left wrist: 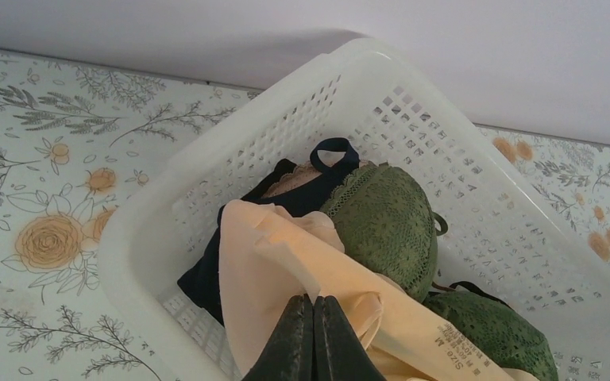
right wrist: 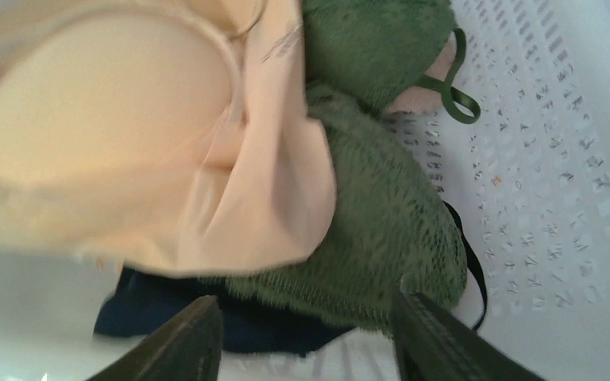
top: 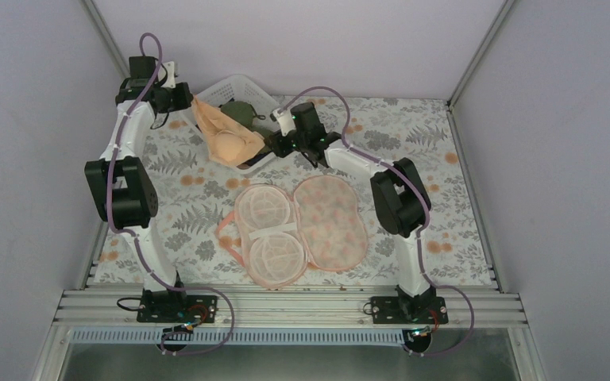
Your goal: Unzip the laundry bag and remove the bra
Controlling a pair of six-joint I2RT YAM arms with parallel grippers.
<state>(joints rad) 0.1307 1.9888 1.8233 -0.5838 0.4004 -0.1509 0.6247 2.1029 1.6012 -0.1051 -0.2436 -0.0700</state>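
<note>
The laundry bag [top: 298, 226] lies open and flat in the middle of the table, two mesh cup frames on its left half, printed pink lining on its right. The peach bra [top: 226, 135] hangs over the white basket [top: 234, 86] at the back. My left gripper [left wrist: 313, 305] is shut on a fold of the bra [left wrist: 286, 262] and holds it up above the basket [left wrist: 413, 119]. My right gripper [right wrist: 310, 317] is open and empty, above the basket's right side by the bra's right end.
Olive-green lace bras [left wrist: 385, 222] and a dark navy garment [left wrist: 206, 278] lie in the basket; they also show in the right wrist view [right wrist: 373, 206]. Grey walls stand close behind and beside the flower-printed table [top: 413, 135].
</note>
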